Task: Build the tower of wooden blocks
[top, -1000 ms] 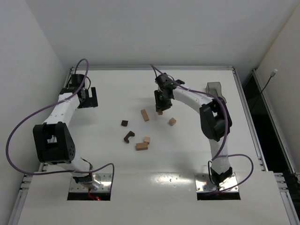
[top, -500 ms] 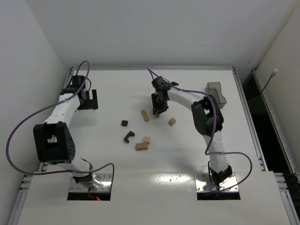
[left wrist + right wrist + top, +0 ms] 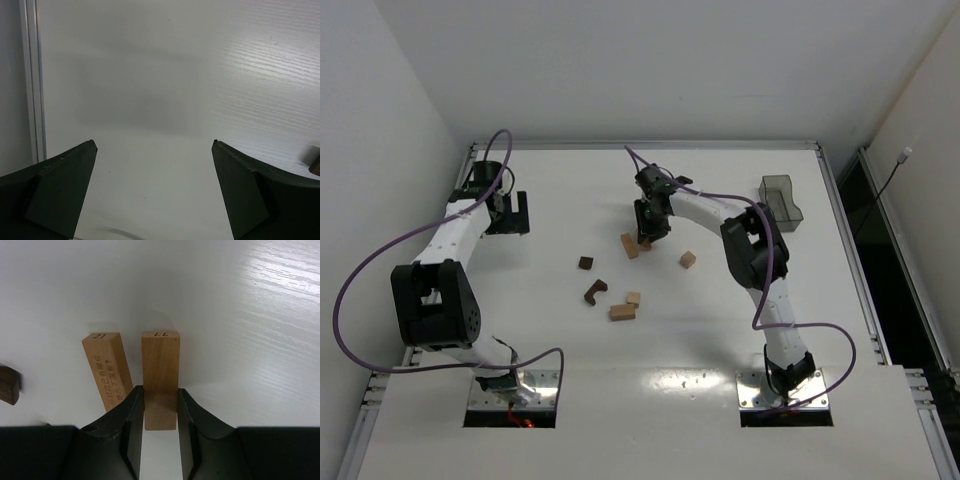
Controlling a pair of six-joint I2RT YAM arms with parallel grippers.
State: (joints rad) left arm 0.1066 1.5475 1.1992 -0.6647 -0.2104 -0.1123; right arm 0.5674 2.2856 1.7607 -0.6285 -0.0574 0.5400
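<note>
Shifted left since a second ago, my right end effector (image 3: 160, 405) clamps the tan bar stamped "11" (image 3: 160, 365) just beside the tan bar stamped "21" (image 3: 107, 367), whose side print I can't read, other blocks (image 3: 623, 312) loose mid-tabletop (image 3: 720, 330), my left end effector (image 3: 154, 145) spread wide at far left.

Loose bar (image 3: 106, 371) reads 21; clamped bar (image 3: 160, 371) reads 11.

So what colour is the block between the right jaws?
Light tan block, clearest in the right wrist view.
</note>
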